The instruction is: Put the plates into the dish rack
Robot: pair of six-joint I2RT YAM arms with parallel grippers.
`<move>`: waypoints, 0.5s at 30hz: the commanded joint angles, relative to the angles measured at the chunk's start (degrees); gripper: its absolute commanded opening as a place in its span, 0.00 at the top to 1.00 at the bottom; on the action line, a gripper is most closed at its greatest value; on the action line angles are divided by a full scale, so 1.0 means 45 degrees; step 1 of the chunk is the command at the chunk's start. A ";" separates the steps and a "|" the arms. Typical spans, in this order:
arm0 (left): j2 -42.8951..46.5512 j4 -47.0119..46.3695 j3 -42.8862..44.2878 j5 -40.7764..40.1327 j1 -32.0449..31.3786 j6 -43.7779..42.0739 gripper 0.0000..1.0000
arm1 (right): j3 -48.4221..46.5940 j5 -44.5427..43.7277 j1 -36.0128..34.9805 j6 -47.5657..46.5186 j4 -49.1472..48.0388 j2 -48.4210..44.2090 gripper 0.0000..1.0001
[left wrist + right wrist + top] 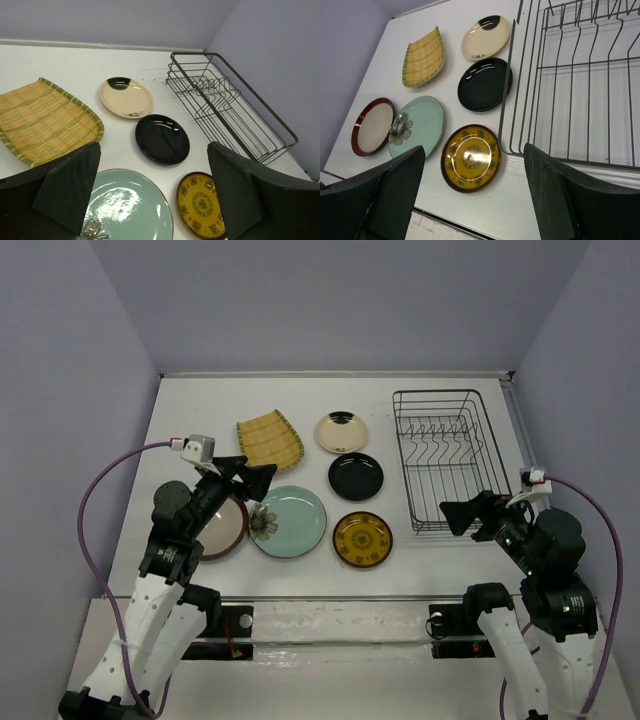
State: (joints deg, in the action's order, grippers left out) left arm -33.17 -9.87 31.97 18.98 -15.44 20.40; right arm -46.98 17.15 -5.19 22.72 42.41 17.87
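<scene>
Plainly nothing is loaded yet. The rectangular black wire dish rack [446, 462] stands on the right side of the white worktop [200, 410] with no plate in it. Its long axis runs away from the arm bases.

All six plates lie flat to its left. The ochre patterned plate with a dark rim [362, 538] sits just beside the rack's near left corner. Beyond it are the glossy black plate [355, 476] and then the small cream round plate [341, 432]. Further left are the large pale teal plate with a flower [290, 521], the yellow ribbed squarish dish [270, 439] and the beige plate with a red-brown rim [222, 528].

The right pincer [462, 522] hangs at the rack's near end, spread wide and holding nothing. The ochre plate lies to its left and is the closest plate to it. The left pincer [266, 483] is likewise parted and bare. It hovers over the far left edge of the teal plate, with the yellow dish just beyond.

The worktop looks smooth and matte, so a flat plate will probably slide before a finger gets under its rim. Pale lilac walls [330, 300] close in three sides, and the rack stands near the right one.
</scene>
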 commanded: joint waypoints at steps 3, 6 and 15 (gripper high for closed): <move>-0.0539 -0.0287 0.0611 -0.0078 0.0403 -0.0023 0.01 | 0.0030 0.0389 0.0079 -0.0010 -0.0773 -0.0299 0.17; -0.0831 -0.0501 0.0612 0.0057 0.0813 0.0328 0.01 | 0.0049 0.0622 0.0079 -0.0204 -0.0753 -0.0240 0.19; -0.3057 0.0356 0.1353 -0.0996 0.1810 0.1500 0.01 | 0.0225 0.0897 0.0079 -0.0088 -0.0812 -0.0553 0.30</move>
State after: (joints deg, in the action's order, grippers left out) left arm -43.09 -8.78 33.45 17.23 -7.88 24.71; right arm -46.02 19.29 -5.19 22.70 41.91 16.73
